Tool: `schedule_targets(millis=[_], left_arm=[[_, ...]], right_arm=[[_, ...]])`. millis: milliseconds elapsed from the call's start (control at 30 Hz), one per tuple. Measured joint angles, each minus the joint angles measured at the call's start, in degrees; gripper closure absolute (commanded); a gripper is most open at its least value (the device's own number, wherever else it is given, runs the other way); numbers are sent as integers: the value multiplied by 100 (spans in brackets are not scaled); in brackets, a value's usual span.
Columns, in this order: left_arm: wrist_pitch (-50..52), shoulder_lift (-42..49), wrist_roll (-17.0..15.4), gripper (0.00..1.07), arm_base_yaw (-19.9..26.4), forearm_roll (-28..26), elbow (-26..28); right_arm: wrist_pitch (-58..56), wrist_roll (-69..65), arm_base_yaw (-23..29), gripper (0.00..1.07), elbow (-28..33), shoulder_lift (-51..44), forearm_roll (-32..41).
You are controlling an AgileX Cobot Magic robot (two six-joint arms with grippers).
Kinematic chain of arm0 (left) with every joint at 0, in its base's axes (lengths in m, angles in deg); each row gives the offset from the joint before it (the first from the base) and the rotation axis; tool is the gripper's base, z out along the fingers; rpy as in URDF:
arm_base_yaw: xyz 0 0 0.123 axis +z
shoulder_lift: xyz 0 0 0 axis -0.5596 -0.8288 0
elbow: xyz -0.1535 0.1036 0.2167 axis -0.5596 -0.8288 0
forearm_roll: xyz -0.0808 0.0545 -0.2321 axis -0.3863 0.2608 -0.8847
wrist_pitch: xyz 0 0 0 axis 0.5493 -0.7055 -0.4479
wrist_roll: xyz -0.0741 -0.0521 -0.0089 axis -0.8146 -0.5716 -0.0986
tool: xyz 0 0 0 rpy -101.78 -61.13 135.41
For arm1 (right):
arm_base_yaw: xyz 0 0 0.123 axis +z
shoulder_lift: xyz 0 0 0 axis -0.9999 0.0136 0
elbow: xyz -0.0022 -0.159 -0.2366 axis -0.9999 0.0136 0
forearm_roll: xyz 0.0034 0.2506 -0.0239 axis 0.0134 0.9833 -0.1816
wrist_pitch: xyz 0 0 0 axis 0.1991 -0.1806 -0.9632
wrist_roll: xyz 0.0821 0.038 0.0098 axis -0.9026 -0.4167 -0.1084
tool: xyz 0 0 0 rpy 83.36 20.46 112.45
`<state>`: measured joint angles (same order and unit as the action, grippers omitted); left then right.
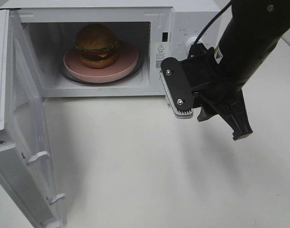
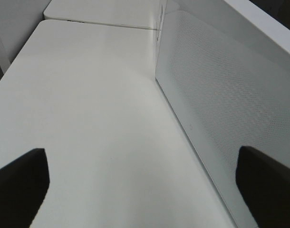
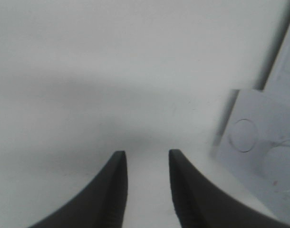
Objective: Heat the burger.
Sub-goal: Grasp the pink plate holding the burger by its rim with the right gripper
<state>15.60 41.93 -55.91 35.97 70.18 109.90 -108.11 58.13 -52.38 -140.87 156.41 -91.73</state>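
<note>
while the burger (image 1: 97, 45) sits on a pink plate (image 1: 130, 61), microwave door (image 1: 27, 137) open

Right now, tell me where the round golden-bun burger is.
Exterior high view, upper left: the burger sits on the pink round plate inside the open white microwave.

The right arm (image 1: 252, 42) seemingly hides most of the control panel (image 1: 183, 28).

The burger (image 1: 97, 45) sits on a plate (image 1: 129, 62) inside the microwave (image 1: 183, 23); door (image 1: 26, 137) leftward.
</note>
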Motion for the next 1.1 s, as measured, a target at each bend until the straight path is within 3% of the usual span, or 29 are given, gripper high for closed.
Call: schedule_targets(millis=[33,100,133,167,300,567,1100], left_arm=[[0,0,0,7,0,0,0],[0,0,0,7,0,0,0],[0,0,0,7,0,0,0],[0,0,0,7,0,0,0],[0,0,0,7,0,0,0],[0,0,0,7,0,0,0],[0,0,0,7,0,0,0]], right_arm=[[0,0,0,61,0,0,0],[418,-57,143,46,0,0,-298],[418,-57,143,46,0,0,-298],[808,-172,229,35,0,0,-470],[1490,-516,298,21,0,0,-665],[1736,-739,298,22,-252,223,-842],[1805,-997,298,25,-1409,1432,-854]])
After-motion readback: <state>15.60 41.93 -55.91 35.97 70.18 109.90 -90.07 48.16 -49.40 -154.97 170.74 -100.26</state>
